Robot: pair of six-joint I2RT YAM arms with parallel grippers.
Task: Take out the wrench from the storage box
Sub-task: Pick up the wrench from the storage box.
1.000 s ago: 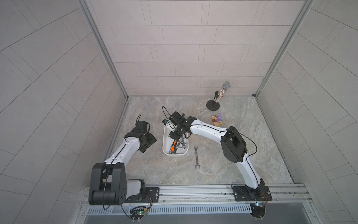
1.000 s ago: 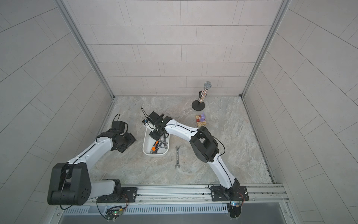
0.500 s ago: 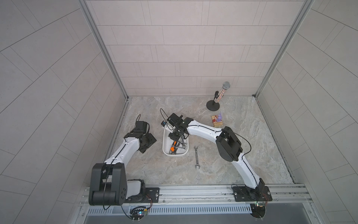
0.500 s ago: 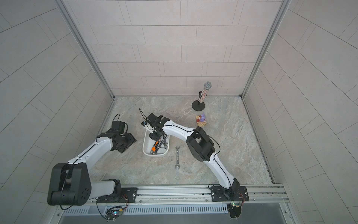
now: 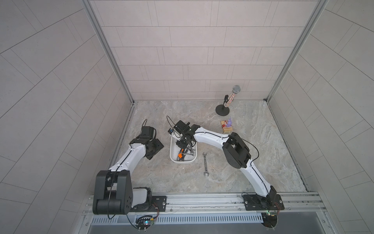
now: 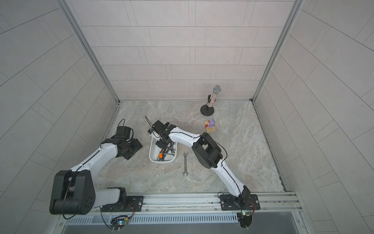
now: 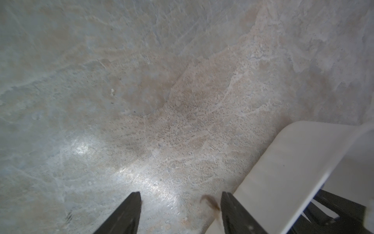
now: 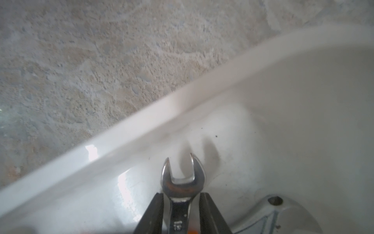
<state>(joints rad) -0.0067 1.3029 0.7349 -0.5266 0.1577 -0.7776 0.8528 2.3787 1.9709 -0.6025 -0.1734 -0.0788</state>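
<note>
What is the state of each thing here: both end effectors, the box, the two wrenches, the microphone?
storage box: upright, holds several tools.
boxed wrench: inside the box, between the right jaws.
right end effector: in the box, jaws flanking that wrench; firm grip unclear.
left end effector: open, empty, beside the box.
loose wrench: flat on the table, outside the box.
microphone: in its stand.

A glittery microphone (image 5: pixel 232 96) with a silver mesh head stands in a round black base (image 5: pixel 222 111) at 1 o'clock on the grey-beige marbled tabletop (image 5: pixel 263 154). Just nearer, toward 2 o'clock, sits a small red-and-tan box (image 5: pixel 226 129) topped by a purple figure (image 5: pixel 229 122).
</note>
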